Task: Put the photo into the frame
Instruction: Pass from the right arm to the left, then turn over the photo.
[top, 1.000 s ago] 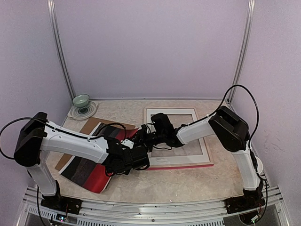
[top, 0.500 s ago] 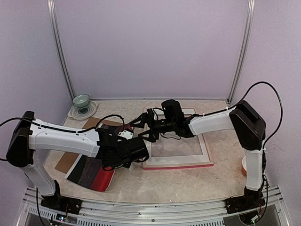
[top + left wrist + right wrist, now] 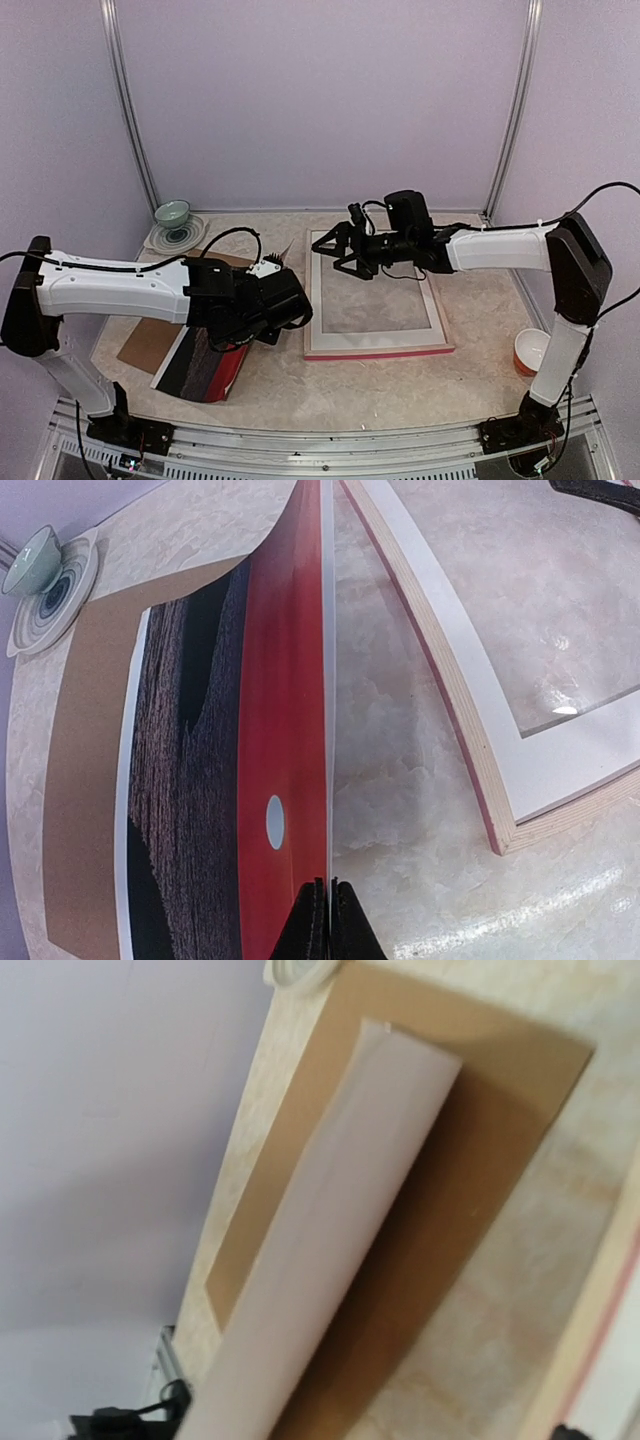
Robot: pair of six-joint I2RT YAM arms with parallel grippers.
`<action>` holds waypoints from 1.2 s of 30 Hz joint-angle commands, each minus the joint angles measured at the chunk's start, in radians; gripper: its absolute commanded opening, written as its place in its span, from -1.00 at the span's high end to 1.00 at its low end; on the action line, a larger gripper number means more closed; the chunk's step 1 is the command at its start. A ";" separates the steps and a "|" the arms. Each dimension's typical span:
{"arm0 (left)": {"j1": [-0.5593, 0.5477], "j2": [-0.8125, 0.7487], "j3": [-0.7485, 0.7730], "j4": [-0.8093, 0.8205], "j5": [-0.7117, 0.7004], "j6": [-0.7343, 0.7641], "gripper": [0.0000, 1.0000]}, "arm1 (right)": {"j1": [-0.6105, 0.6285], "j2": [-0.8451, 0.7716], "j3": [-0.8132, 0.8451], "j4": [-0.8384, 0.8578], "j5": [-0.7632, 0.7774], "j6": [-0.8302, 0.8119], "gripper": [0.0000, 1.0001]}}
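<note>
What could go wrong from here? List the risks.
1. The left gripper pinches the photo by one edge only, and the sheet bows; it may crease or slip out.
2. The photo's leading edge could catch on the raised rail of the frame when dragged across.
3. The right gripper, open, hangs over the frame's left side, in the photo's likely path; the arms might collide.

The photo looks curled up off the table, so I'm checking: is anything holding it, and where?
The left gripper is shut on the photo, pinching its raised edge. The right gripper is open, holding nothing.
</note>
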 commanded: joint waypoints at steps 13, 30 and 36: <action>0.011 -0.090 0.105 0.044 0.043 0.070 0.91 | -0.154 -0.203 -0.122 -0.143 -0.049 -0.259 -0.98; 0.053 -0.125 0.153 0.110 0.108 0.128 0.95 | -0.219 -0.249 -0.175 -0.138 -0.081 -0.299 -0.98; 0.067 -0.155 0.148 0.155 0.141 0.155 0.95 | -0.234 -0.257 -0.191 -0.136 -0.082 -0.300 -0.98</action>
